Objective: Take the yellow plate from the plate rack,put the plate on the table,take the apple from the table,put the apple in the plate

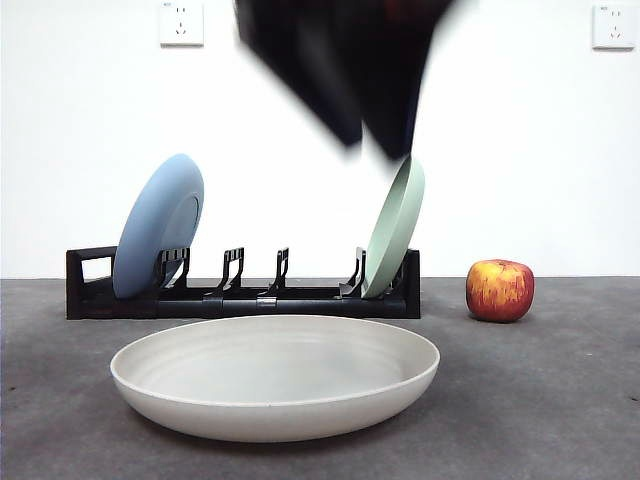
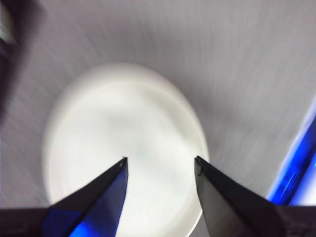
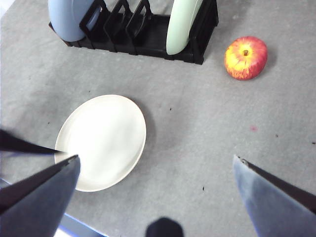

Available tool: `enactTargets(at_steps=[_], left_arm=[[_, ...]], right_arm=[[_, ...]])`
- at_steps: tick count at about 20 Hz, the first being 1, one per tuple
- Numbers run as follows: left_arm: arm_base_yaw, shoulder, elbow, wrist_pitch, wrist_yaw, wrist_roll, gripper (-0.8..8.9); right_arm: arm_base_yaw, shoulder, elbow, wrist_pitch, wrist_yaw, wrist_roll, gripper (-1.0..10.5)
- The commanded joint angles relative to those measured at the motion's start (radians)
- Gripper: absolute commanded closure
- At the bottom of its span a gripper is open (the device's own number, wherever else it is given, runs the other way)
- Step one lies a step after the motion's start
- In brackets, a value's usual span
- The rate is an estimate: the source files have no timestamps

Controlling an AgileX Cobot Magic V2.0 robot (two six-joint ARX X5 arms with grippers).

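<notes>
Nearest, the yellow plate (image 1: 275, 375) lies flat, face up, on the table (image 1: 540, 400). Behind, the plate rack (image 1: 240, 290) runs left to right. Left gripper (image 2: 159, 170) hovers above the plate, released; right gripper (image 3: 155, 170) spread wide. Apple (image 1: 499, 290) sits far right.

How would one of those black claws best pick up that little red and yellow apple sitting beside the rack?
Probably from straight above, jaws closing across the widest part of the round red and yellow apple. It sits stem dimple up on the dark grey table, apart from the black plastic plate rack, so both flanks are free. The open right gripper seems nearer to it than the left gripper over the cream plate.
</notes>
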Motion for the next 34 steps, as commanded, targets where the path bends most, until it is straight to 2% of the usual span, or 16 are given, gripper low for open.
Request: enactTargets(at_steps=[1, 7, 11, 13, 16, 17, 19, 23, 28, 34], left_arm=[[0.015, -0.136, 0.026, -0.006, 0.049, -0.040, 5.89], [0.050, -0.483, 0.035, -0.033, 0.232, -0.089, 5.94], [0.049, -0.603, 0.035, -0.096, 0.330, -0.100, 6.05], [0.049, -0.620, 0.035, -0.141, 0.375, -0.108, 6.68], [0.049, -0.615, 0.035, -0.188, 0.378, -0.118, 6.70], [0.049, -0.610, 0.035, -0.193, 0.378, -0.118, 7.02], [0.049, -0.597, 0.035, -0.192, 0.378, -0.118, 8.30], [0.049, -0.576, 0.035, -0.193, 0.378, -0.117, 8.21], [0.049, -0.574, 0.035, -0.195, 0.378, -0.118, 8.21], [0.049, -0.574, 0.035, -0.192, 0.378, -0.118, 8.21]], right_arm=[[0.000, 0.022, 0.004, 0.036, -0.003, -0.003, 4.1], [0.000, 0.151, 0.004, 0.185, 0.021, 0.013, 4.1], [0.000, 0.310, 0.004, 0.335, 0.081, 0.021, 4.1], [0.000, 0.404, 0.005, 0.390, 0.099, 0.022, 4.1], [0.014, 0.547, 0.017, 0.465, 0.151, 0.021, 4.1], [0.026, 0.593, 0.031, 0.482, 0.182, 0.018, 4.1], [0.050, 0.678, 0.076, 0.504, 0.215, -0.001, 4.1], [0.102, 0.868, 0.244, 0.503, 0.298, -0.014, 4.1], [0.105, 1.033, 0.393, 0.467, 0.290, -0.010, 4.1], [0.106, 1.125, 0.421, 0.466, 0.273, -0.010, 4.0]])
